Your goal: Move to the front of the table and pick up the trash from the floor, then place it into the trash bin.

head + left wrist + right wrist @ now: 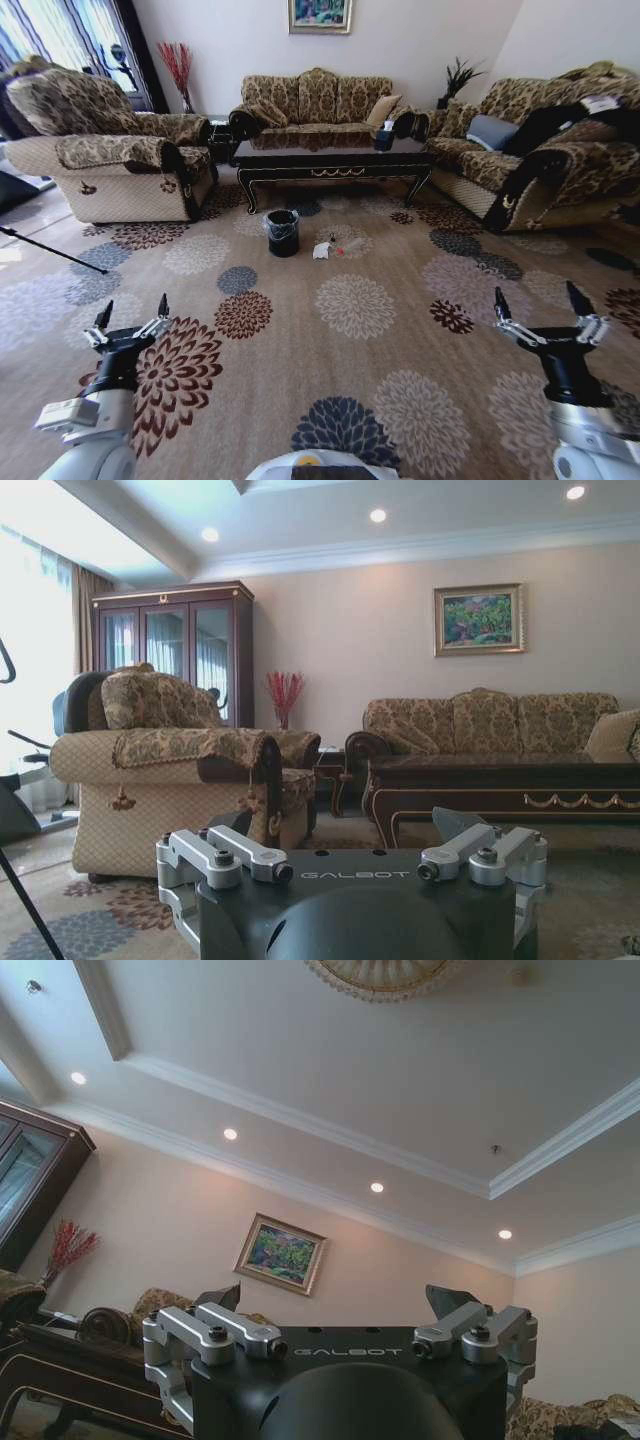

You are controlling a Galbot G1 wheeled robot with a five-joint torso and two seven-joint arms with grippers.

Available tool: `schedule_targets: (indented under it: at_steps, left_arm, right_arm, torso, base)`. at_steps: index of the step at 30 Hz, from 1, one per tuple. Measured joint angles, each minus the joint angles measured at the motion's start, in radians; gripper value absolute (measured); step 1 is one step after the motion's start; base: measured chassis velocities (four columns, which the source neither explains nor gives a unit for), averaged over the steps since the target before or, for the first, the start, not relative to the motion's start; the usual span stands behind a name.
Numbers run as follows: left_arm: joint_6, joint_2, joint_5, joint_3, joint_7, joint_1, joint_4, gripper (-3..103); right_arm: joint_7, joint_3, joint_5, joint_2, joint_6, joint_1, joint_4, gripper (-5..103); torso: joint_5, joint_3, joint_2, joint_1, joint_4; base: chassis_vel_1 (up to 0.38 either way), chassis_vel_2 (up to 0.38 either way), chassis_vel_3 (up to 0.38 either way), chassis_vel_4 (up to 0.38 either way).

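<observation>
The dark glossy table stands ahead, in front of the back sofa. On the carpet before it sits the black trash bin with its bag liner. Just right of the bin lies the trash: a white tissue, a small clear bottle and a tiny dark scrap. My left gripper is open and raised at the lower left, far short of the trash. At the lower right, my right gripper is open too. The left wrist view shows the open left gripper with the table beyond. The right gripper points up towards the ceiling.
An armchair stands at the left, a sofa behind the table and another sofa at the right. A thin black rod slants over the floor at the left. Flowered carpet lies open between me and the bin.
</observation>
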Motion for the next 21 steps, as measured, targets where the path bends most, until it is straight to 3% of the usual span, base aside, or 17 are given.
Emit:
schedule_targets:
  at_steps: [12, 21]
  left_arm:
    - [0.018, 0.009, -0.021, -0.006, 0.0, -0.005, -0.021, 100]
    - [0.0, 0.007, -0.029, -0.009, 0.0, 0.005, -0.02, 100]
  right_arm:
    - [0.003, -0.005, -0.004, -0.003, -0.007, 0.0, -0.018, 100]
    - [0.002, -0.009, -0.001, 0.0, -0.009, -0.004, -0.018, 100]
  torso:
    - [0.0001, -0.04, -0.048, -0.009, 0.0]
    - [0.0001, -0.069, -0.081, -0.011, 0.0001]
  base:
    - [0.0, 0.0, 0.0, 0.0]
    - [0.0, 0.0, 0.0, 0.0]
